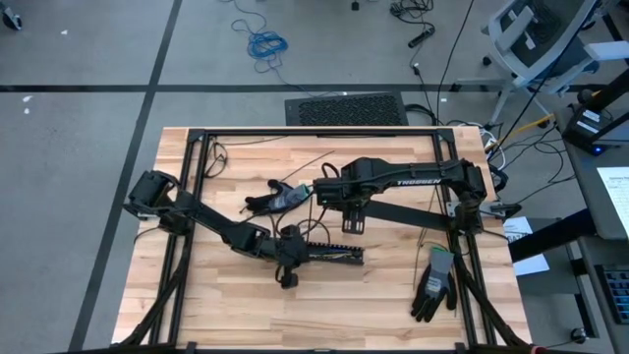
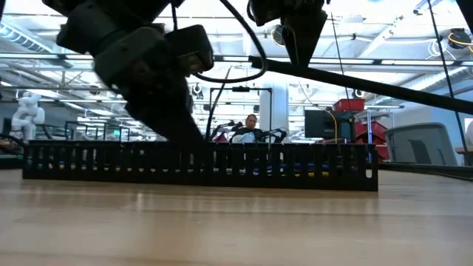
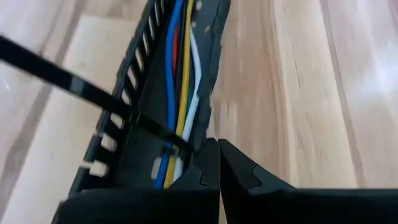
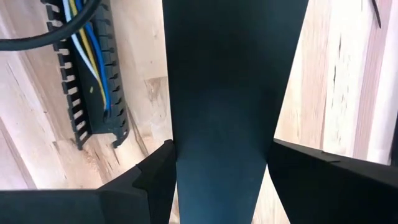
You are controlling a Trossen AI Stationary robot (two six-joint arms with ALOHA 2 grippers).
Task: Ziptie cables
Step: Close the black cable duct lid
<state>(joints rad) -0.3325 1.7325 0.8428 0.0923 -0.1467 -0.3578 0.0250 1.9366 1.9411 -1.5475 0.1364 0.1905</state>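
Cables (image 3: pixel 180 87) run along the inside of the black slotted duct (image 3: pixel 134 99), which lies on the desk (image 1: pixel 324 305) a little toward its near edge, about midway between its left and right sides. In the left wrist view we see blue, yellow, white and red strands lying side by side in the channel, with a black zip tie (image 3: pixel 68 84) slanting across the duct's slotted wall and over the wires. The left pincer (image 3: pixel 217 163) sits about midway along the duct, its fingertips pressed together with no gap, just touching the spot where the tie crosses the bundle; we cannot tell whether it has hold of the tie.

Farther in, near the desk's middle, the right pincer (image 4: pixel 221 180) hangs above the wood with its fingers about half open, holding nothing, and the duct lies off to one side of it.

A black glove (image 1: pixel 432 285) lies toward the near right corner.
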